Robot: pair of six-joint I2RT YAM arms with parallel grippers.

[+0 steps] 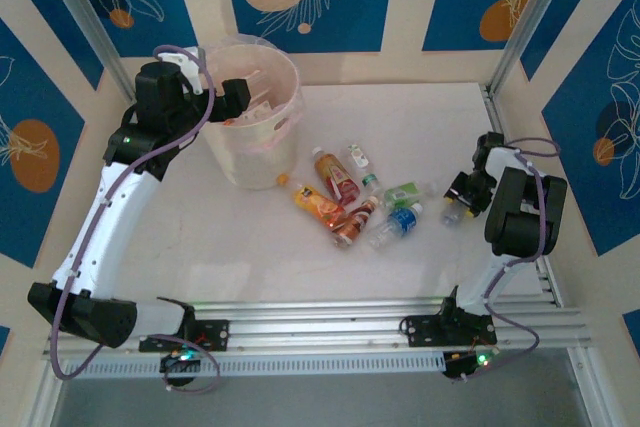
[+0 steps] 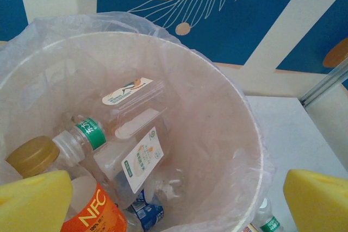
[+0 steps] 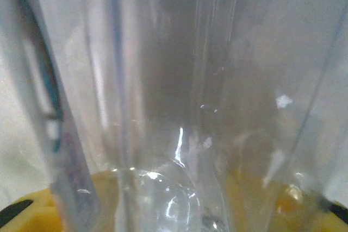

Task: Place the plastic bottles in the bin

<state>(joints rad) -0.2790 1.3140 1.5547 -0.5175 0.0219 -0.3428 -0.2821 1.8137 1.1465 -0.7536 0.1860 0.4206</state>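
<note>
The bin (image 1: 262,143), cream-white with a pinkish liner, stands at the back left. My left gripper (image 1: 236,97) hangs open over its mouth. In the left wrist view its yellow fingertips (image 2: 35,199) flank the bin's rim (image 2: 255,150), and several plastic bottles (image 2: 138,156) lie inside. More plastic bottles (image 1: 335,182) lie mid-table with red, orange, green and blue labels. My right gripper (image 1: 458,193) is low at the right, its jaws around a clear bottle (image 1: 451,211). That bottle (image 3: 174,80) sits close to the right wrist camera, with the yellow pads (image 3: 32,214) dimly seen behind it.
A small orange cap (image 1: 282,179) tops the bottle by the bin's foot. Another bottle (image 2: 266,222) lies on the table just outside the bin. Aluminium rails (image 1: 330,312) run along the near edge. Patterned walls and a metal post (image 1: 520,27) close in the back and sides.
</note>
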